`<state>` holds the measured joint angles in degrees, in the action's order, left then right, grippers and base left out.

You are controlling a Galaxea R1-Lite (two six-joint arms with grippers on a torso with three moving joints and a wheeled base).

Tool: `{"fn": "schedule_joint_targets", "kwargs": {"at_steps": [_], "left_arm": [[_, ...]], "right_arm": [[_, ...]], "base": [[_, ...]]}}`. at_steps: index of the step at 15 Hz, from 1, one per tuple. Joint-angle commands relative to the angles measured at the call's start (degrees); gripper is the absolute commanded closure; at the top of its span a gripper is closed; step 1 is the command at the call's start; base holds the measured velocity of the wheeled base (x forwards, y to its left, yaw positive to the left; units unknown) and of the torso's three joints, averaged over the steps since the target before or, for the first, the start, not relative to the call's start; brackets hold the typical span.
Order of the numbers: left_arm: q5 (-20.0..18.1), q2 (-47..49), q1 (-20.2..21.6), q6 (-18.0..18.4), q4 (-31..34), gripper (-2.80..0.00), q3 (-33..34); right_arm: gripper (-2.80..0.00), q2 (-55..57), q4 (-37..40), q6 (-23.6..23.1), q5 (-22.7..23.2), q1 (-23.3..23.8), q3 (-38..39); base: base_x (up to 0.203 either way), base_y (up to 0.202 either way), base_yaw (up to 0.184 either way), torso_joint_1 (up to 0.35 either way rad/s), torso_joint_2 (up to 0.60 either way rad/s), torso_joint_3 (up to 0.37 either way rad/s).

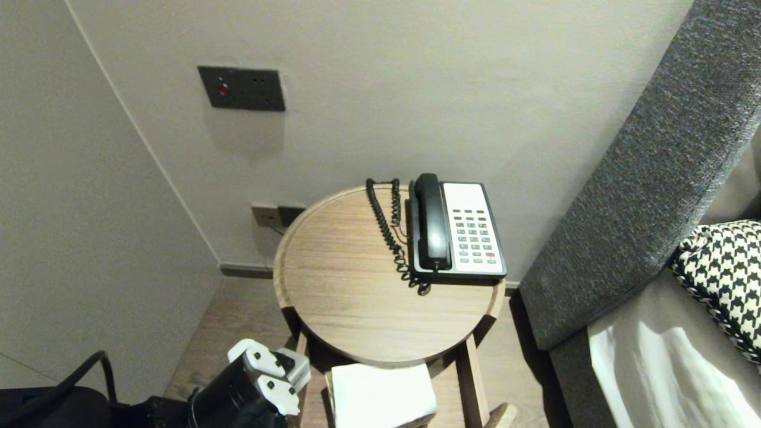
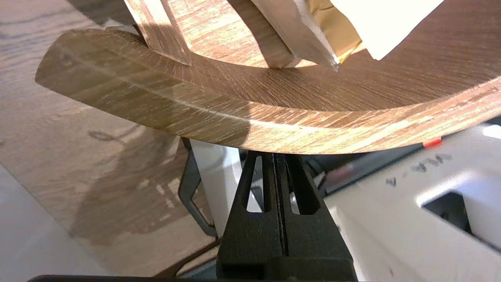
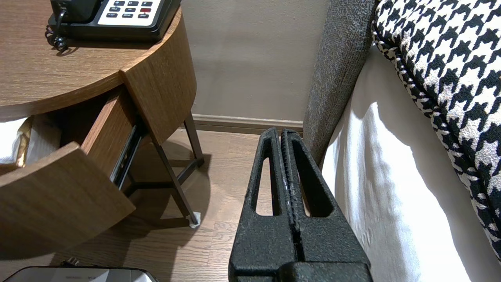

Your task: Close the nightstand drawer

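L hand (image 2: 279,157) closed at open drawer front (image 2: 250,117); R hand (image 3: 284,134) idle by bed (image 3: 391,188).

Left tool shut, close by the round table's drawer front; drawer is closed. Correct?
Not quite. The drawer is pulled open, not closed: the right wrist view shows it slid out from under the round table, with white paper inside. The rest holds: the left tool is shut and close by the drawer front.
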<state>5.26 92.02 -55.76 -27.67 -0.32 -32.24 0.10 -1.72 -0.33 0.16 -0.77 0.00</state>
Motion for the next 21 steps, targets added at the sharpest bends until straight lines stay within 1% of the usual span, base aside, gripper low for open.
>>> {"fn": "schedule_joint_targets", "kwargs": {"at_steps": [1,7,9,11,17,21], "left_arm": [[0.46,1.09,0.19,-0.61,-1.53,0.00,-0.34],[0.71,3.22,1.12,-1.85,-2.68,0.00,-3.20],[0.71,4.24,2.09,-1.86,-4.32,0.00,-3.93],[0.71,4.86,3.31,-1.77,-4.52,0.00,-5.13],[0.63,6.00,5.68,-1.59,-4.95,0.00,-5.84],[0.63,7.65,6.01,-1.68,-6.36,0.00,-6.60]], "right_arm": [[0.00,0.02,-0.03,-0.02,0.02,-0.02,0.70],[0.00,0.06,-0.03,-0.08,0.02,-0.02,0.70],[0.00,-0.01,-0.03,-0.02,0.02,-0.02,0.70],[0.00,-0.01,-0.03,-0.06,0.02,-0.02,0.70],[0.00,0.01,-0.03,-0.09,0.02,-0.02,0.70],[0.00,-0.01,-0.03,-0.02,0.02,-0.02,0.70]], "base": [[0.000,0.000,0.000,0.000,0.00,0.000],[0.000,0.000,0.000,0.000,0.00,0.000],[0.000,0.000,0.000,0.000,0.00,0.000],[0.000,0.000,0.000,0.000,0.00,0.000],[0.000,0.000,0.000,0.000,0.00,0.000],[0.000,0.000,0.000,0.000,0.00,0.000]]}}
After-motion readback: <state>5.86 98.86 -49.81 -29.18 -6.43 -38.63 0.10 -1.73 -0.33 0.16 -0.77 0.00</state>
